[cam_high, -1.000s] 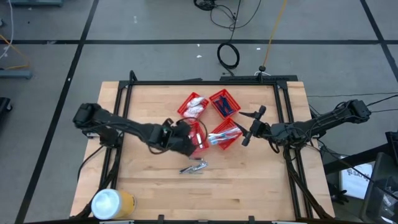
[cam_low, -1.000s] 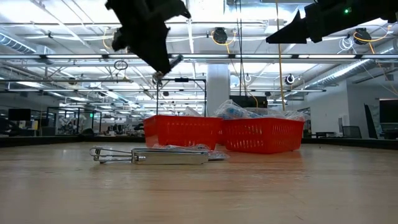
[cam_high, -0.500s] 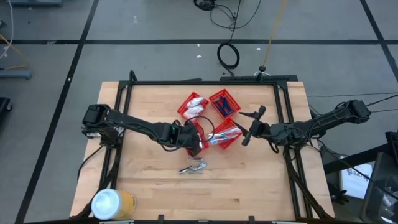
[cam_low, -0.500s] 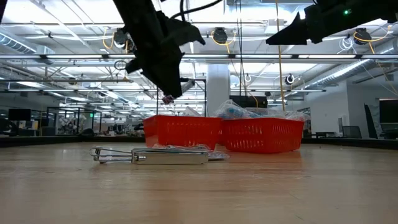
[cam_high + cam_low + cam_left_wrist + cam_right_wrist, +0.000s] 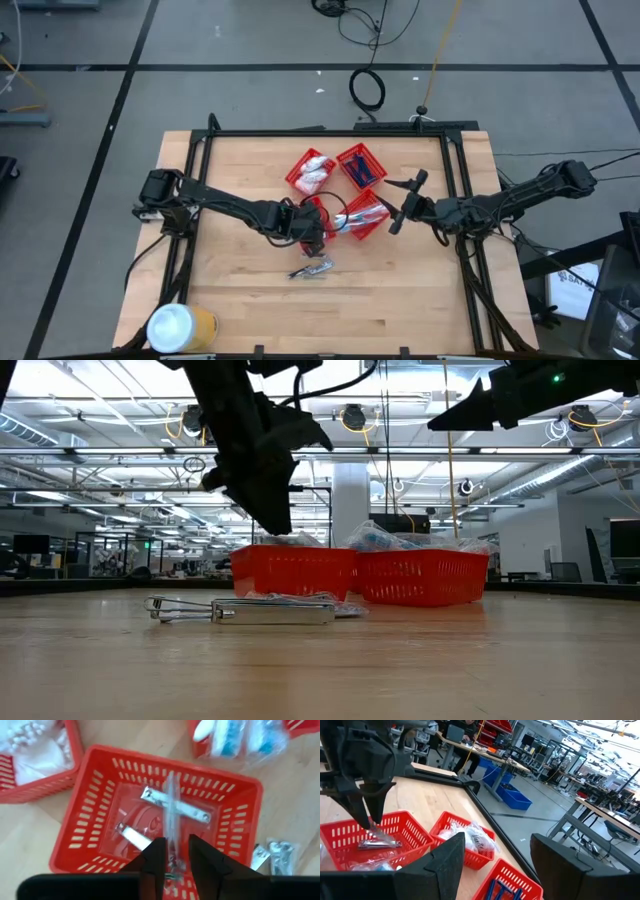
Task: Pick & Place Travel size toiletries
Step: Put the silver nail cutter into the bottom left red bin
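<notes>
**While the left arm hangs over a red basket, a silvery piece stands at its tip**

Where the left gripper point(image 5: 175, 847) points down into the red mesh basket point(image 5: 80, 820), a thin silvery piece point(image 5: 172, 795) stands on end between the jaws, blurred. Whether the jaws grip it or have let go cannot be told. Two more silvery metal pieces point(image 5: 131, 835) lie flat on the basket floor, well inside its walls.

Seen from above, this basket sits near the middle of the desk point(image 5: 240, 290), with the left gripper point(image 5: 318, 228) over its near edge. Just beside it is a basket of packaged toothbrushes point(image 5: 362, 215). Behind these stand a basket of white items point(image 5: 312, 170) and a basket of dark blue razors point(image 5: 361, 165). All four are packed close together.

A loose bundle of silvery items point(image 5: 312, 268) lies on bare wood just in front of the baskets. Wide open board lies in front and to both sides.

The right gripper point(image 5: 403, 203) hovers raised at the right of the baskets, jaws spread wide and empty.

A yellow can point(image 5: 180, 327) stands at the front left corner, well apart.
</notes>
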`<state>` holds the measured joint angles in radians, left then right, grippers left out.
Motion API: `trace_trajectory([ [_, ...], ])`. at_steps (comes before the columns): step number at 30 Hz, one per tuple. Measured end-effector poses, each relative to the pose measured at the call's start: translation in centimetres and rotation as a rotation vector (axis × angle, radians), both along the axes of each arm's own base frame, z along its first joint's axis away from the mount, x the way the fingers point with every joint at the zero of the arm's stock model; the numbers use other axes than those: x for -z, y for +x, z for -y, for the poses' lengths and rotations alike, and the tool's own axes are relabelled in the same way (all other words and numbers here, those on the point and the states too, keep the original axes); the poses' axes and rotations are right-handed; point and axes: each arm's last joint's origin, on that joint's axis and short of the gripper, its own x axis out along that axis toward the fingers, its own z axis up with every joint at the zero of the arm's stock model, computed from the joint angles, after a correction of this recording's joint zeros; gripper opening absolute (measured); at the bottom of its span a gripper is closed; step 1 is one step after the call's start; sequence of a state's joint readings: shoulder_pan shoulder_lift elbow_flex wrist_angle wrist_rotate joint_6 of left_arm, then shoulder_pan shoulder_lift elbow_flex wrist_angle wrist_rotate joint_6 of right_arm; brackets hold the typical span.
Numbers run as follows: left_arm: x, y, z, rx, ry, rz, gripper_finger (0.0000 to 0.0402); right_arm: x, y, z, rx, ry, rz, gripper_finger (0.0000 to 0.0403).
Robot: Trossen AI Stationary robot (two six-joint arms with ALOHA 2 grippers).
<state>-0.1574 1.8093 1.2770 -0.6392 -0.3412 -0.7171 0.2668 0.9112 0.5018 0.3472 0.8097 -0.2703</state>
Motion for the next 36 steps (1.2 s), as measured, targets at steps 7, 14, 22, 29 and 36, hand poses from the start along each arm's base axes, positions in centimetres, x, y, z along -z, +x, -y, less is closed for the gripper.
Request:
trace_trajectory([
  [7,0.0,0.0,0.0,-0.006,-0.004,0.006,0.0125,0.0,0.0,0.0,0.000,0.000,0.000,0.0212],
  [14,-1.3,0.4,0.7,0.141,0.025,0.031,0.0151,0.0,0.0,0.0,0.000,-0.001,-0.001,0.0212],
  [22,-2.5,1.5,4.5,0.548,0.124,0.161,0.0152,0.0,0.0,0.0,0.000,-0.002,-0.002,0.0212],
  [29,-1.9,1.7,6.6,0.633,0.122,0.196,0.0152,0.0,0.0,0.0,0.000,0.000,-0.001,0.0212],
  [36,2.6,3.4,7.0,0.657,0.056,0.139,0.0152,0.0,0.0,0.0,-0.002,0.000,0.000,0.0212],
])
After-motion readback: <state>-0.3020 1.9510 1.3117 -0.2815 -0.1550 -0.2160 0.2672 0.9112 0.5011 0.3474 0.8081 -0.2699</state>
